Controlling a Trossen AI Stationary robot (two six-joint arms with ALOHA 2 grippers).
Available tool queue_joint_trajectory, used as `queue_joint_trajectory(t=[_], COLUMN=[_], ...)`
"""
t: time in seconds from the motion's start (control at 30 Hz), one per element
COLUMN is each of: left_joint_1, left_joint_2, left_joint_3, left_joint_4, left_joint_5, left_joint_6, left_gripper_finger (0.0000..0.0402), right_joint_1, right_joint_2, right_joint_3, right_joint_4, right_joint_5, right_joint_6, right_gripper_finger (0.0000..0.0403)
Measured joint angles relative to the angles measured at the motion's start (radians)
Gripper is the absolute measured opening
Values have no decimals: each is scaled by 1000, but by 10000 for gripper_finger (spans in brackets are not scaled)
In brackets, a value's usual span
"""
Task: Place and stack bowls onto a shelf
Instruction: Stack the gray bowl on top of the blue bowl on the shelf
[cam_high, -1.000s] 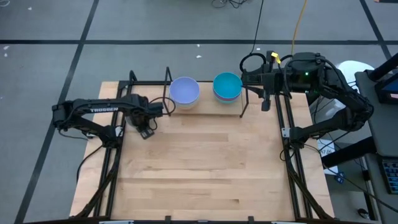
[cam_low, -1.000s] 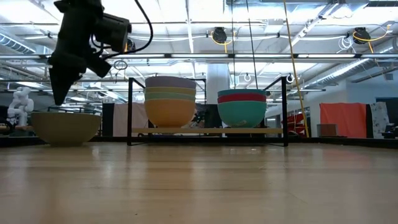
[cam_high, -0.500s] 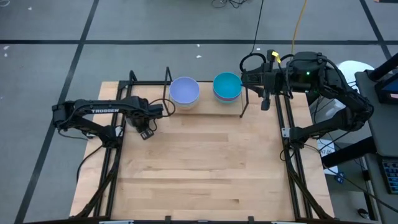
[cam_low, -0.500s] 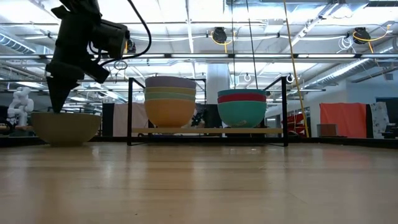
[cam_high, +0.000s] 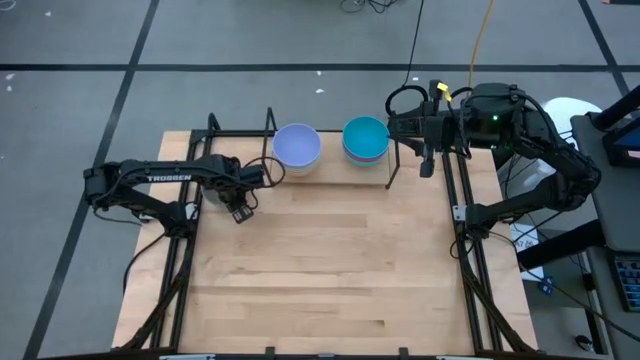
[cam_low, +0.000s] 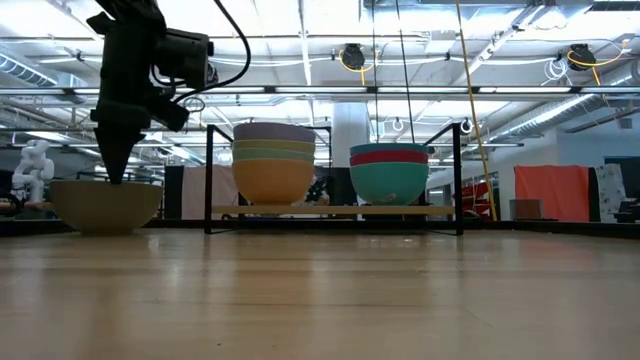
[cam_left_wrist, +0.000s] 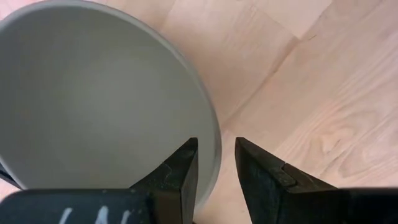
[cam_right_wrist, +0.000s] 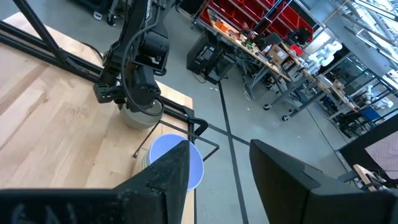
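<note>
A grey-olive bowl (cam_low: 105, 205) stands on its base on the table's left far part, left of the shelf (cam_low: 335, 211). My left gripper (cam_left_wrist: 216, 163) points down over the bowl's right rim (cam_left_wrist: 214, 140). It is open, with one finger inside the bowl and one outside, and touches nothing. In the high view the left arm (cam_high: 170, 180) hides the bowl. On the shelf's board stand two stacks: a lavender-topped one (cam_high: 297, 146) over an orange bowl (cam_low: 272, 181), and a teal-topped one (cam_high: 366, 138). My right gripper (cam_right_wrist: 221, 180) is open and waits above the shelf's right end.
Thin black rods (cam_low: 209, 178) frame the shelf at both ends, close to the grey-olive bowl. Black arm frames (cam_high: 470, 260) run along the table's left and right sides. Bare wooden tabletop (cam_high: 320, 270) fills the middle and near part.
My left gripper has come down onto the grey-olive bowl and shifted a little toward the table's right; its fingertips now reach the rim. The bowl, both stacks and my right arm have kept still.
</note>
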Motion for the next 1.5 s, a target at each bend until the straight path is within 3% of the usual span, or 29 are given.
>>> queue_joint_trajectory(t=[0.5, 0.6, 0.73, 1.0, 1.23, 1.5], left_joint_1=[0, 0, 0, 0, 0, 0], left_joint_2=[0, 0, 0, -1, -3, -3], left_joint_3=[-100, -112, -121, -117, 31, 364], left_joint_4=[23, 29, 32, 6, -180, -336], left_joint_5=[-9, -9, -11, -12, -89, -150], left_joint_6=[-76, -84, -73, -107, -99, -27], left_gripper_finger=[112, 89, 19, 9, 9, 9], right_joint_1=[0, 0, 0, 0, 0, 0], right_joint_2=[0, 0, 0, 0, 0, 0], right_joint_3=[0, 0, 0, 0, 0, 0], right_joint_4=[0, 10, 25, 22, 22, 21], right_joint_5=[0, 0, 0, 0, 41, 156], right_joint_6=[0, 0, 0, 0, -2, -1], right_gripper_finger=[162, 162, 162, 162, 162, 162])
